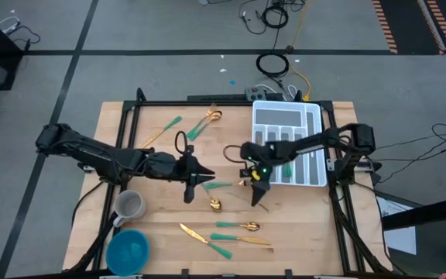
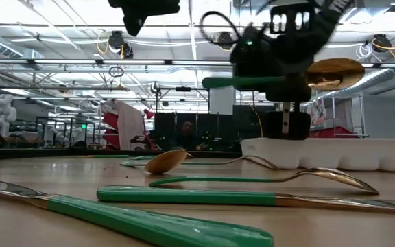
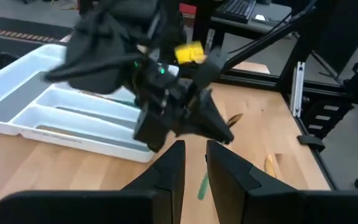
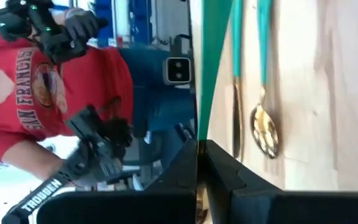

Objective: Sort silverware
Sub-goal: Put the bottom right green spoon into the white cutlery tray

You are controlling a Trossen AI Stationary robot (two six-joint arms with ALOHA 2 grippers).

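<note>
My right gripper [image 1: 258, 194] hangs over the table's middle, shut on a piece of silverware. That piece's teal handle [image 2: 242, 82] reaches toward the table's left, and its gold head [image 2: 334, 72] toward the right. My left gripper [image 1: 205, 180] is just left of the handle's free end and higher in the low view. Its fingers [image 3: 173, 165] are a little apart and touch nothing. More silverware [image 1: 238, 226] lies flat on the near part of the table. Several pieces [image 1: 204, 124] lie near the far edge, and some [image 1: 289, 167] lie in the tray. My right gripper pinches the silverware's teal handle [image 4: 211, 93] between its two fingers, which lie across it. The fingers [image 2: 286, 120] point mostly level, tipped a little down, toward the near edge. The piece is lifted clear of the table and lies about level.
The white compartmented tray [image 1: 310, 116] sits on the table's right. A grey mug [image 1: 130, 205] and a blue bowl [image 1: 128, 249] stand at the near left corner. A person in a red shirt [image 4: 30, 93] is at the near side of the table.
</note>
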